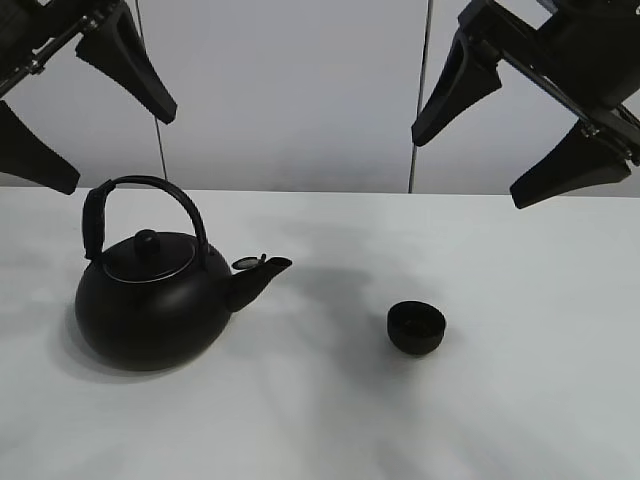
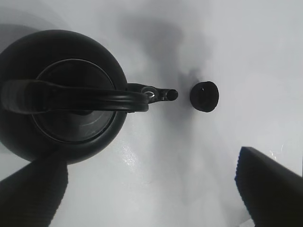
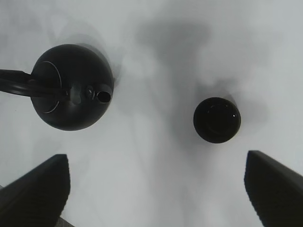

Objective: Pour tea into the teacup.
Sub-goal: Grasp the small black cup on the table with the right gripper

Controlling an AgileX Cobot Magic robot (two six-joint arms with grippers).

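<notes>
A big round black kettle (image 1: pixel 150 300) with an arched handle stands on the left of the white table, its spout toward the teacup. The tiny black teacup (image 1: pixel 416 327) stands upright to its right, a short gap from the spout. Both show in the left wrist view, kettle (image 2: pixel 61 94) and teacup (image 2: pixel 204 96), and in the right wrist view, kettle (image 3: pixel 73 87) and teacup (image 3: pixel 217 119). My left gripper (image 1: pixel 90 105) hangs open high above the kettle. My right gripper (image 1: pixel 510 135) hangs open high above the teacup's side. No tea is visible.
The white table (image 1: pixel 330 420) spreads around both objects. A pale wall with a vertical seam (image 1: pixel 420 95) rises behind its back edge.
</notes>
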